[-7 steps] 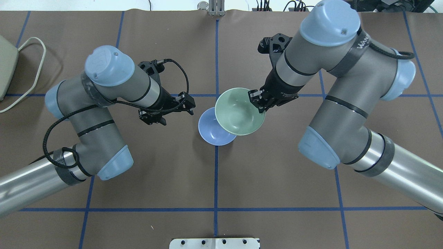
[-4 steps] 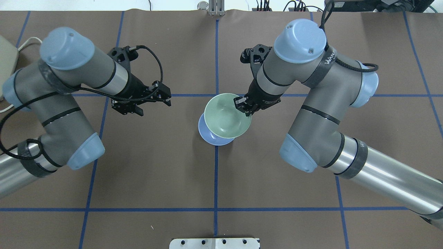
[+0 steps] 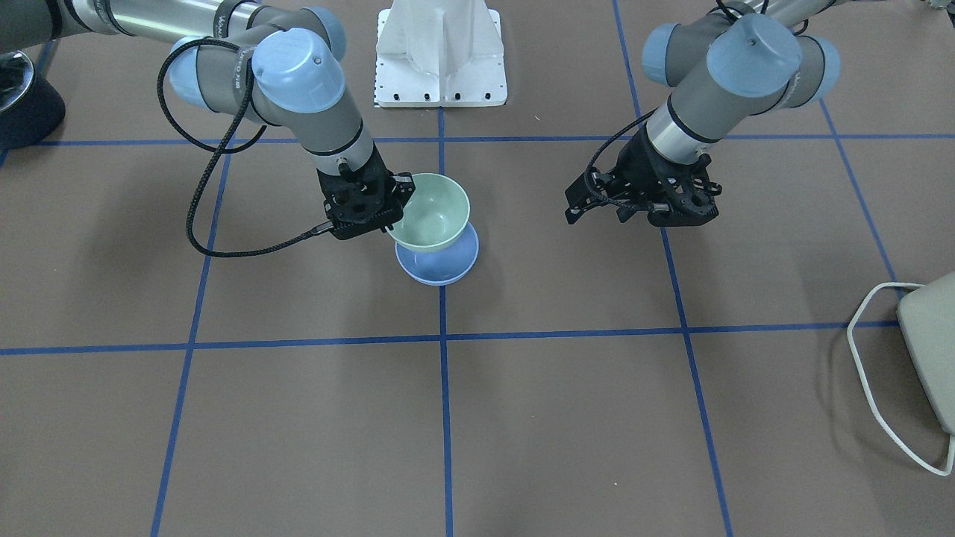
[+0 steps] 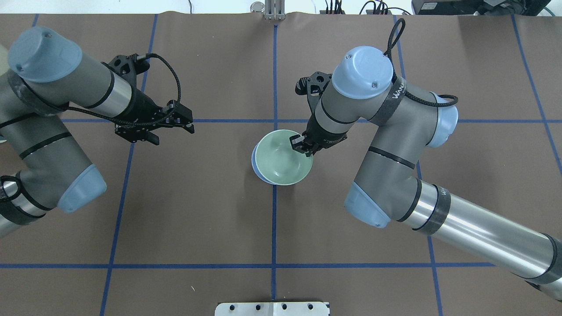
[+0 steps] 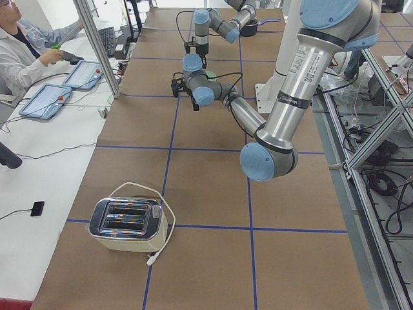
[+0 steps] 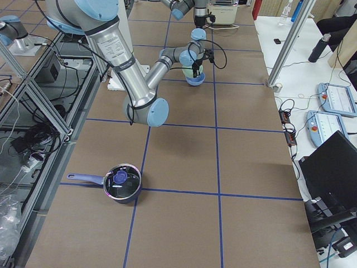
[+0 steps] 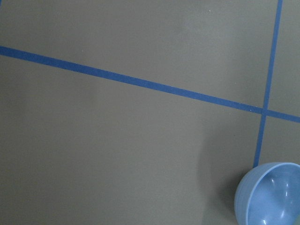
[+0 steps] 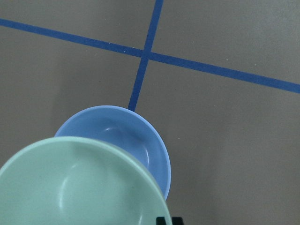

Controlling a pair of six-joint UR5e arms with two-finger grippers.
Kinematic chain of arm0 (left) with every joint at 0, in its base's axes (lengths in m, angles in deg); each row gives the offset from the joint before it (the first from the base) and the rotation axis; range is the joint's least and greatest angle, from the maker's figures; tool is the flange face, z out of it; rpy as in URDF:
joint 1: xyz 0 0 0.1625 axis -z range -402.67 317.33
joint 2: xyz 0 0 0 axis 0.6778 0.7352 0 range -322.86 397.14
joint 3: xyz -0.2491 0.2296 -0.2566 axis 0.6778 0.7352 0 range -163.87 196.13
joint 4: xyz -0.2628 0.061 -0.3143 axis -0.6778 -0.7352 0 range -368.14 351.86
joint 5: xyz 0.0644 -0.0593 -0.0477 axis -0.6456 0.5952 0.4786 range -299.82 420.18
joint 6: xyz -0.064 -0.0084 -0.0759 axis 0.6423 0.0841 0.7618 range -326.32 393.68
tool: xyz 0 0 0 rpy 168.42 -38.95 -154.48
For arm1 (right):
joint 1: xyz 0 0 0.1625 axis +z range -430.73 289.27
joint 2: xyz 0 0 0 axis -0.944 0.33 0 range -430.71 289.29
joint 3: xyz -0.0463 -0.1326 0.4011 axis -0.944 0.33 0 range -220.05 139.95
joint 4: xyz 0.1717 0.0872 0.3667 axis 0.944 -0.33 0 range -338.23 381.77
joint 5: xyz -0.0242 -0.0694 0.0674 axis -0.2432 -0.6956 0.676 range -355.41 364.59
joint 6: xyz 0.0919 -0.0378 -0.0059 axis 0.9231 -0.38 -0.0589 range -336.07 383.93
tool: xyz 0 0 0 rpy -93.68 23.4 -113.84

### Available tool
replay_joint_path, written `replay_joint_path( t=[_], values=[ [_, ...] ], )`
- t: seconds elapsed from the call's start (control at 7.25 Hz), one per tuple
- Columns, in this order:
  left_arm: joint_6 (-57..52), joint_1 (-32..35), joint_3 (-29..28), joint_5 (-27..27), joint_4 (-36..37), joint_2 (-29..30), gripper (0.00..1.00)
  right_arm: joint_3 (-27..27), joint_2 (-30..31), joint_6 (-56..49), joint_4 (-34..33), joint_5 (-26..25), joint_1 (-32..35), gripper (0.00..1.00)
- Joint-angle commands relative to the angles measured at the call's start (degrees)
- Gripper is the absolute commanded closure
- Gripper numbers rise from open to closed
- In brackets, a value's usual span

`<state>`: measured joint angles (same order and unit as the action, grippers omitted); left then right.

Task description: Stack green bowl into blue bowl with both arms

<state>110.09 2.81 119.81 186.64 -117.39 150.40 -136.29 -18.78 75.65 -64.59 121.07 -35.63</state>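
Note:
The green bowl [image 4: 281, 159] hangs upright right over the blue bowl [image 4: 254, 161], which stands on the table and shows only as a sliver at its left. In the front view the green bowl [image 3: 433, 212] sits just above the blue bowl [image 3: 440, 267]; I cannot tell whether they touch. My right gripper [image 4: 302, 147] is shut on the green bowl's rim [image 3: 399, 198]. The right wrist view shows the green bowl [image 8: 79, 185] overlapping the blue bowl [image 8: 124, 133]. My left gripper [image 4: 189, 122] is open and empty, well to the left; its wrist view shows the blue bowl [image 7: 269, 194].
A toaster [image 5: 129, 223] with a white cord stands at the table's end on my left, also in the front view [image 3: 932, 339]. A pot [image 6: 121, 183] stands at the end on my right. The white pedestal [image 3: 440, 52] stands between the arms. An operator [image 5: 19, 45] sits beside the table.
My right arm has carried the green bowl left and down, from beside the blue bowl to over it. My left arm has drawn back to the left, away from the bowls.

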Motion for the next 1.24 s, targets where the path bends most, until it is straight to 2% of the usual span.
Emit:
replay_joint_path(
  t=[0.0,0.41,0.55,0.69,0.83,1.1],
  values=[
    [0.0,0.0,-0.1,0.0,0.0,-0.1,0.03,2.4,-2.2,-0.2,0.1,-1.4,-0.6,1.00],
    [0.0,0.0,-0.1,-0.1,0.0,-0.1,0.03,3.9,-1.8,-0.2,3.7,-1.5,-0.6,1.00],
    [0.0,0.0,-0.2,-0.1,0.0,-0.1,0.03,4.5,-1.8,-0.2,4.4,-2.0,-0.6,0.43],
    [0.0,-0.1,-0.3,-0.2,0.0,-0.1,0.03,4.6,-1.7,-0.2,4.5,-2.5,-0.6,0.33],
    [0.0,0.0,-0.3,-0.2,0.0,-0.1,0.03,4.5,-1.7,-0.4,4.5,-2.5,-0.6,0.00],
    [0.0,0.0,-0.4,-0.2,0.0,-0.1,0.03,2.2,-1.2,-0.2,4.3,-1.1,2.5,0.00]
  ],
)
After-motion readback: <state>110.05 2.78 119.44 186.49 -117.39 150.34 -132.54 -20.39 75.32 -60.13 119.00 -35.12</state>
